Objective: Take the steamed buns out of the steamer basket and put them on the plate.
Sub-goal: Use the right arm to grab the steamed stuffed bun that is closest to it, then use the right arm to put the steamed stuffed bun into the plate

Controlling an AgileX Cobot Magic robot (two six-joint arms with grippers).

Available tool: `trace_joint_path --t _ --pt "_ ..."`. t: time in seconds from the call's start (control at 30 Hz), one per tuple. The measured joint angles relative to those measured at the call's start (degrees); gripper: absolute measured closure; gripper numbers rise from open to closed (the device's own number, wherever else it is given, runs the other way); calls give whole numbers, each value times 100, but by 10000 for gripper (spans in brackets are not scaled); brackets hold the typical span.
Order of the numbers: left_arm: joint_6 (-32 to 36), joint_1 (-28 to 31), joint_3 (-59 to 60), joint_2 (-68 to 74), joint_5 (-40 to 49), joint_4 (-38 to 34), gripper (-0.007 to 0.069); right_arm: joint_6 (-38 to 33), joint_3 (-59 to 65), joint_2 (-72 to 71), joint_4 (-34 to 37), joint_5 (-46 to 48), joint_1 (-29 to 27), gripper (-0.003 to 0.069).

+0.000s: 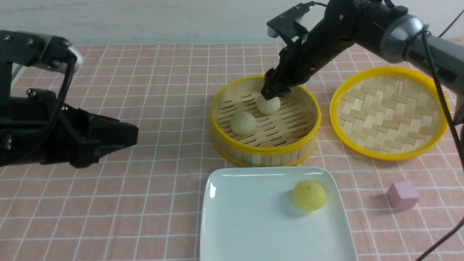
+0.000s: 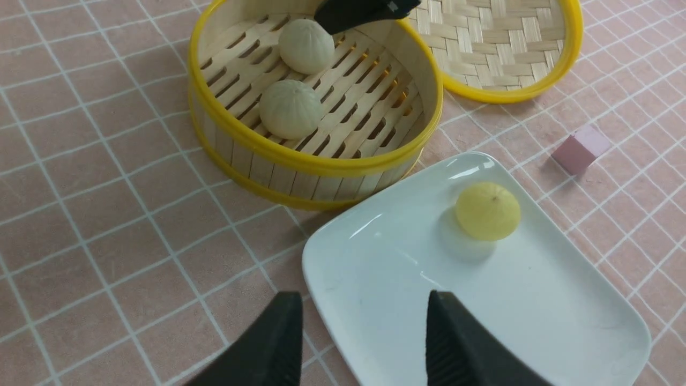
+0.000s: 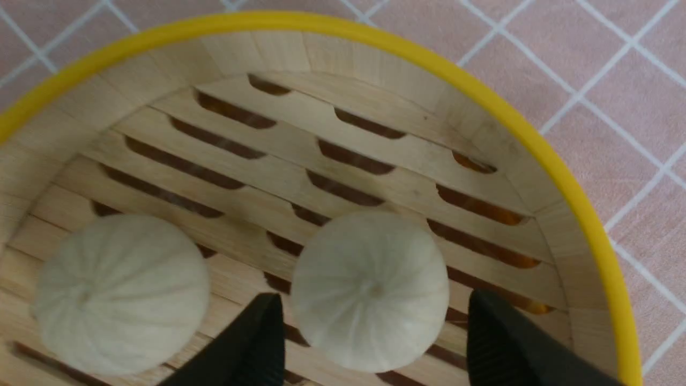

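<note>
Our right hand (image 3: 372,300) is wide open around a white bun (image 3: 370,262) in the basket (image 1: 266,149). Our left hand (image 2: 362,296) hangs open. The yellow bun (image 1: 309,195) is on the plate (image 1: 250,228).

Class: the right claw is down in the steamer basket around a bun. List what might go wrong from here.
1. The right claw straddles the far bun slightly off-centre, so closing may roll it towards the near bun.
2. The round bun might slip while lifted over the steamer basket wall.
3. Setting it down could knock the yellow bun on the plate.
</note>
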Motion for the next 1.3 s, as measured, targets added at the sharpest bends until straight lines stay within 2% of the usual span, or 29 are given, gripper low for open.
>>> trace_joint_path --t 0.17,0.33,0.43,0.53,0.6,0.93,1.1,1.3 --pt "0 0 0 0 0 0 280 12 -16 182 -36 -28 0 207" --pt "0 0 0 0 -10 7 280 12 -27 270 -31 -165 0 257" --pt "0 0 0 0 -43 48 280 12 -32 273 -16 -176 0 358" --pt "0 0 0 0 -89 48 280 -55 -32 273 -16 -181 0 540" --pt "0 0 0 0 -89 53 280 -161 -53 273 -16 -122 0 630" --pt "0 0 0 0 -131 70 280 -190 -777 -397 -13 1035 0 638" --pt "0 0 0 0 -283 88 280 169 -1146 -1480 8 1952 0 638" --pt "2 0 0 0 -362 88 280 599 -1124 -1838 190 2176 0 638"
